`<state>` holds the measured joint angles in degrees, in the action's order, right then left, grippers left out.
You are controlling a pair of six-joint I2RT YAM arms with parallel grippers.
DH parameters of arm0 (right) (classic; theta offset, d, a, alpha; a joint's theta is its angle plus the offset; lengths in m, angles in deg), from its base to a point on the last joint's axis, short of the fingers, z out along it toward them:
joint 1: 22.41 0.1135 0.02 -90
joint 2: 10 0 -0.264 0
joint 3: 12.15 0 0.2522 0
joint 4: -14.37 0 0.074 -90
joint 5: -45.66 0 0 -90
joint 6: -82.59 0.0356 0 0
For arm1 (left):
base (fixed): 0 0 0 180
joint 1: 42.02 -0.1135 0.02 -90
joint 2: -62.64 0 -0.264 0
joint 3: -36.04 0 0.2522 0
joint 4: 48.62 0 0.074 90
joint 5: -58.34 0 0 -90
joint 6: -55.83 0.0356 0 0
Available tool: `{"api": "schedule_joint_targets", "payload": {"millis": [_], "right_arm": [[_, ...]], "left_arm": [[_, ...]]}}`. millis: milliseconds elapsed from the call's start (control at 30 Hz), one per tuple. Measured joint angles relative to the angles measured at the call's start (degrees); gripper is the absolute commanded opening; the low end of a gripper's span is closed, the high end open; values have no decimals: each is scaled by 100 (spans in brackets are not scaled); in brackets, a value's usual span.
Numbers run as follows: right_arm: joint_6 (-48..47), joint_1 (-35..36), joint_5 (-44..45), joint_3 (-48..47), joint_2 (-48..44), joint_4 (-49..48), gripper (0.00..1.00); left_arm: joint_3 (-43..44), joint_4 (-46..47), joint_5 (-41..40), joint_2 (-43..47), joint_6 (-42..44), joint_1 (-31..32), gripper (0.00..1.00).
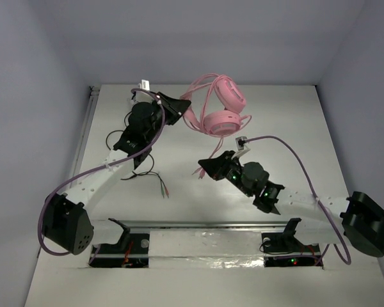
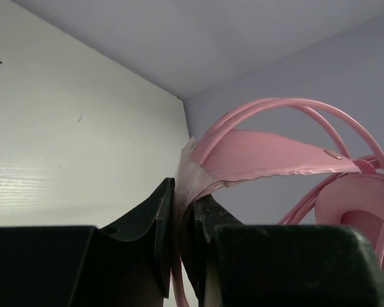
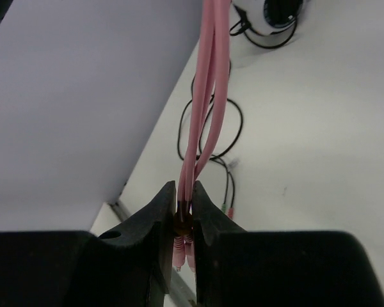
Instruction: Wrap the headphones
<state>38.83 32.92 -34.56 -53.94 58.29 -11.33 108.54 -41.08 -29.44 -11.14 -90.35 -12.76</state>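
The pink headphones hang tilted above the back of the table. My left gripper is shut on their inner headband strap; in the left wrist view the jaws pinch the strap, with the headband arching right to an earcup. The thin pink cable runs from the earcups down to my right gripper. In the right wrist view the right gripper is shut on several strands of the pink cable just above its plugs.
A thin black cable lies on the table between the arms, its plug ends near the middle. The right wrist view shows this cable leading to a black-and-white object. Walls enclose the table at the back and both sides.
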Motion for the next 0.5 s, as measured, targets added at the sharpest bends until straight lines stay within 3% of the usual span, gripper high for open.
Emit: {"api": "schedule_joint_targets", "payload": {"millis": [167,500], "right_arm": [[-293,26,251,-66,-247,256,7],[-247,50,-212,-579,1276,-393,7]], "left_arm": [[7,-151,-131,79,-144,-118,0],[173,-400,79,-79,-516,-33,0]]}}
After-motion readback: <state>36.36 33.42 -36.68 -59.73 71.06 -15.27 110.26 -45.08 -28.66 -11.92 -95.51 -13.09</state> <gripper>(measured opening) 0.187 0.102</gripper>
